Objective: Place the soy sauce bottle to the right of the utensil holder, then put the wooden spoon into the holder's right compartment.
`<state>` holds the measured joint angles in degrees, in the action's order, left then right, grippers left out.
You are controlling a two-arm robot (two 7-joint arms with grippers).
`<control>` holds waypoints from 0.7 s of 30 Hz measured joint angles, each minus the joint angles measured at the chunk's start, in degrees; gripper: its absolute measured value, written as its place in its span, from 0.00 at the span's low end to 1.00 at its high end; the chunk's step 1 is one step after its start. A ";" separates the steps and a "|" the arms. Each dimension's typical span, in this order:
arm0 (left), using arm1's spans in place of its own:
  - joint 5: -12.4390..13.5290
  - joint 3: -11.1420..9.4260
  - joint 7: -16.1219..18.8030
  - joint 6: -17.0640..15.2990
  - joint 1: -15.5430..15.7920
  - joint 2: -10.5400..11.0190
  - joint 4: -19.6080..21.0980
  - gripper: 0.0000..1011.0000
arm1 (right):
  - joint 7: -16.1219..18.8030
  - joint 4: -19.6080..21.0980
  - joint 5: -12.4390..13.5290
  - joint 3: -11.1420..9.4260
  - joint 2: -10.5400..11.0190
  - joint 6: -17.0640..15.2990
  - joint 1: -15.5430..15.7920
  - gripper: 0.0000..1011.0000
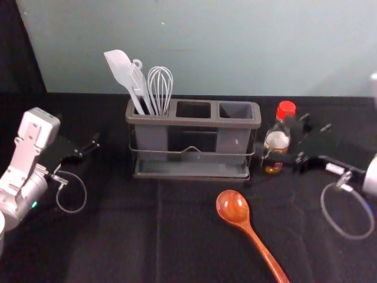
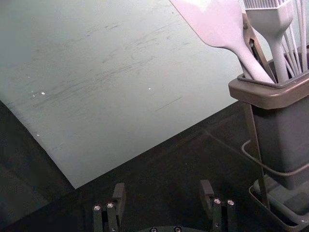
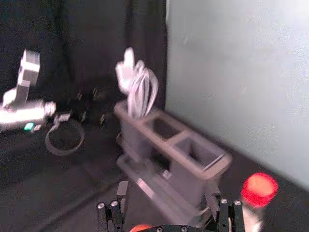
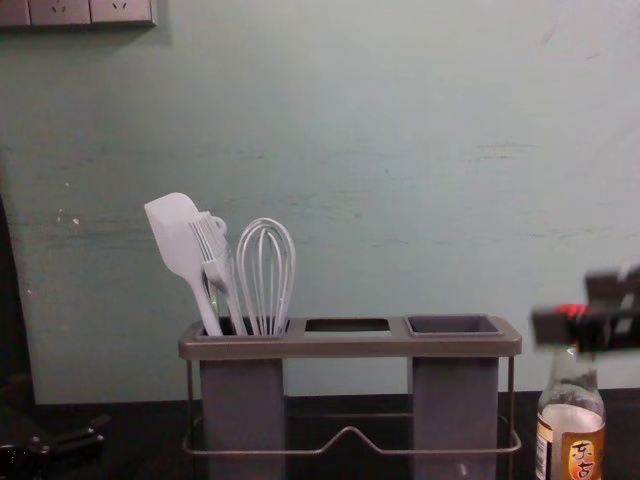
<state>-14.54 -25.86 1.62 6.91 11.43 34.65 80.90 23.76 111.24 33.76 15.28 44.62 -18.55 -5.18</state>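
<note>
My right gripper is by the soy sauce bottle, which stands just right of the utensil holder. In the right wrist view the right gripper is open, and the red-capped bottle lies outside its fingers. Dark gripper parts partly cover the cap in the chest view. The holder's right compartment contains no utensil. In front of the holder lies the wooden spoon, bowl toward it, handle toward the near edge. Left of the holder, my left gripper is idle; in its wrist view the left gripper is open.
A white spatula, a brush and a whisk stand in the holder's left compartment. Behind the black-covered table rises a pale green wall. Cable loops hang by both wrists.
</note>
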 joint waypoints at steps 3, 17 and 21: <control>0.00 0.00 0.00 0.00 0.00 0.00 0.00 0.99 | -0.92 1.11 0.24 2.08 0.16 -5.16 -0.94 0.99; 0.00 0.00 0.00 0.00 0.00 0.00 0.00 0.99 | -10.69 -2.71 4.04 11.54 -7.71 -31.29 -8.61 0.99; 0.00 0.00 0.00 0.00 0.00 0.00 0.00 0.99 | -13.17 -4.15 2.96 12.90 -10.15 -34.41 -9.69 0.99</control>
<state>-14.55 -25.86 1.62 6.91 11.43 34.65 80.90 10.59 107.09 36.72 28.18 34.47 -52.97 -14.87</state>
